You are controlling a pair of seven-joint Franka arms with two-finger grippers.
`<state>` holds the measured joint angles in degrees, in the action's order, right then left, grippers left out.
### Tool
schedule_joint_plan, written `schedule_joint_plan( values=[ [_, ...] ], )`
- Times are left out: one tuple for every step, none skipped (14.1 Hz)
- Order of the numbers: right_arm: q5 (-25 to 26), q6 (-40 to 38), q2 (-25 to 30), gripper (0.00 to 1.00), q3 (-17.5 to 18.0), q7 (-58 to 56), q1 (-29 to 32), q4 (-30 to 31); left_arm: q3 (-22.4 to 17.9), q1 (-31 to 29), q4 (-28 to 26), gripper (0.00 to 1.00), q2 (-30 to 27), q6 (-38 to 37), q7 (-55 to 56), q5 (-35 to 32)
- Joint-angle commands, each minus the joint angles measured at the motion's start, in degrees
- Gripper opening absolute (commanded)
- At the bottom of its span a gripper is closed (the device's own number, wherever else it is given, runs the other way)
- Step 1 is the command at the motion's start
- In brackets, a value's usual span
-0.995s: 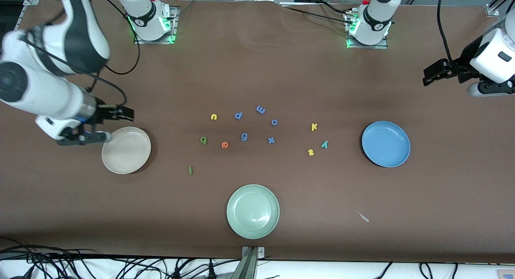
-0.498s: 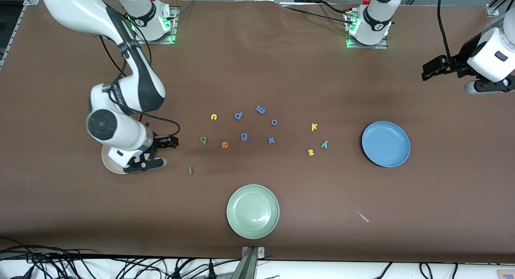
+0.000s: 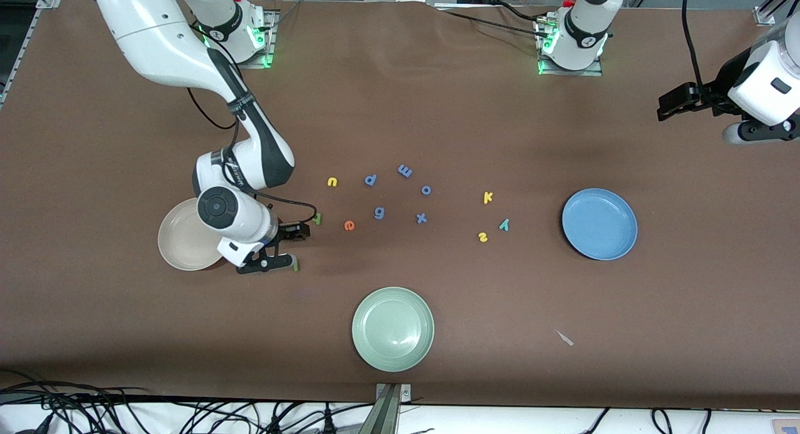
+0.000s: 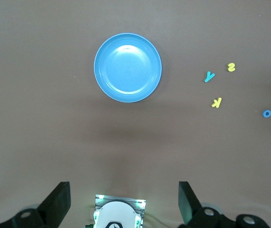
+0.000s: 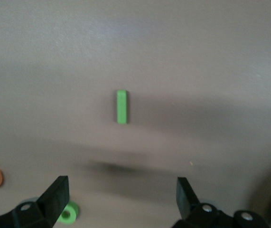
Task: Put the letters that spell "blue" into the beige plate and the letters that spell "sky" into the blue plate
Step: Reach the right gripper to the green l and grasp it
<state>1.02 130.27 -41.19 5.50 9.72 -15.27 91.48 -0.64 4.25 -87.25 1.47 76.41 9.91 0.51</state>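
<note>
My right gripper [image 3: 289, 247] hangs open and empty low over the table, just past the beige plate [image 3: 177, 241]. The green l [image 5: 121, 107] lies ahead of its fingers and the green b [image 5: 68, 212] sits by one fingertip [image 5: 57, 192]. The orange e [image 3: 349, 225] and yellow u [image 3: 332, 182] lie beyond them toward the middle. Yellow k [image 3: 487, 197], teal y [image 3: 504, 224] and yellow s [image 3: 482, 236] lie beside the blue plate [image 3: 599, 224]. My left gripper [image 3: 672, 105] waits open, high over the left arm's end of the table.
Periwinkle letters p [image 3: 370, 179], m [image 3: 404, 170], o [image 3: 425, 189], g [image 3: 379, 212] and x [image 3: 421, 218] lie among the task letters. A pale green plate [image 3: 392, 328] sits nearer the front camera. A small pale scrap [image 3: 565, 338] lies beside it.
My right arm has swung from the outer edge of the beige plate across it to the green b and l. The left arm has barely moved. No letter has shifted.
</note>
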Motion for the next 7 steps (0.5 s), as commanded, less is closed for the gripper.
schedule_joint_plan(
  values=[
    [0.57,1.82,-3.71,1.00,-0.14,0.92,-0.37,-4.37,0.29,0.14,1.64,1.00,0.99,-1.09,0.28,-0.16],
    [0.57,2.18,-4.42,1.00,-0.14,0.92,-0.37,-5.51,0.29,0.14,1.64,1.00,1.08,-1.08,0.28,-0.16],
    [0.57,2.18,-5.29,1.00,-0.14,0.92,-0.37,-6.82,0.29,0.40,1.64,1.00,1.25,-1.08,0.28,-0.25],
    [0.57,2.18,-6.26,1.00,-0.14,0.92,-0.37,-8.14,0.29,0.49,1.64,1.00,1.43,-1.08,0.28,-0.60],
    [0.57,2.27,-7.23,1.00,-0.14,0.92,-0.37,-9.29,0.37,0.58,1.64,1.00,1.52,-1.08,0.20,-0.95],
    [0.57,2.70,-7.93,1.00,-0.14,0.92,-0.37,-10.26,0.46,0.49,1.64,1.00,1.43,-1.08,0.19,-0.95],
    [0.57,2.88,-8.37,0.99,-0.14,0.92,-0.46,-10.61,0.90,0.58,1.56,1.00,1.43,-1.17,0.19,-1.04]
  ],
)
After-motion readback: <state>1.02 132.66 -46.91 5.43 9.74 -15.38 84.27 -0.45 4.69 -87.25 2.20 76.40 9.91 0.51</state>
